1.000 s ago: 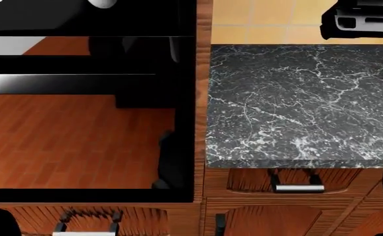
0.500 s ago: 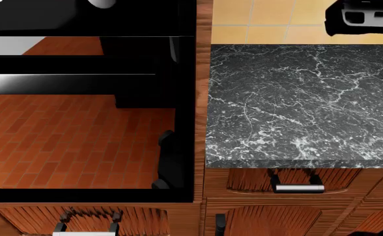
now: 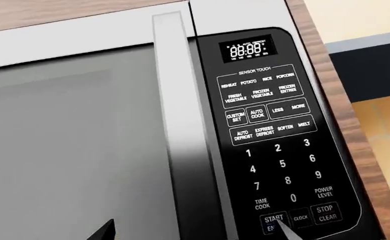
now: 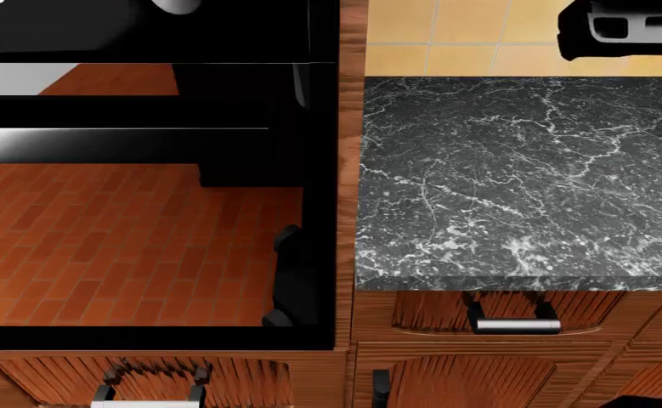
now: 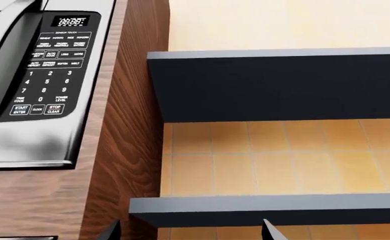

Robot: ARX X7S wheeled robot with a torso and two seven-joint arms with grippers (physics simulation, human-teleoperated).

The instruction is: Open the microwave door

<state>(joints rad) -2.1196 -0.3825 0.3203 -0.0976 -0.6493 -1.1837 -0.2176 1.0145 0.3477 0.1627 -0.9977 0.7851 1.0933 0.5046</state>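
I see a dark marble countertop (image 4: pixel 512 178) at right, wood cabinet drawers (image 4: pixel 512 319) below with silver handles, yellow tiled wall (image 4: pixel 455 38) behind, dark shelves (image 5: pixel 275 85).

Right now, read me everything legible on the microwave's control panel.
On the control panel beside the microwave door:
"88:88", display
"SENSOR TOUCH"
"REHEAT", "POTATO", "RICE", "POPCORN"
"FRESH VEGETABLE", "FROZEN VEGETABLE", "FROZEN ENTREE"
"CUSTOM SET", "AUTO COOK", "LESS", "MORE"
"AUTO DEFROST", "EXPRESS DEFROST", "SOFTEN", "MELT"
Digits "0" to "9"
"TIME COOK", "POWER LEVEL", "CLOCK", "STOP CLEAR"
"START", second line partly hidden
Tiny display captions: unreadable.

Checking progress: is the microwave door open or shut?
Shut: the microwave door lies flush beside the keypad panel, no gap showing.
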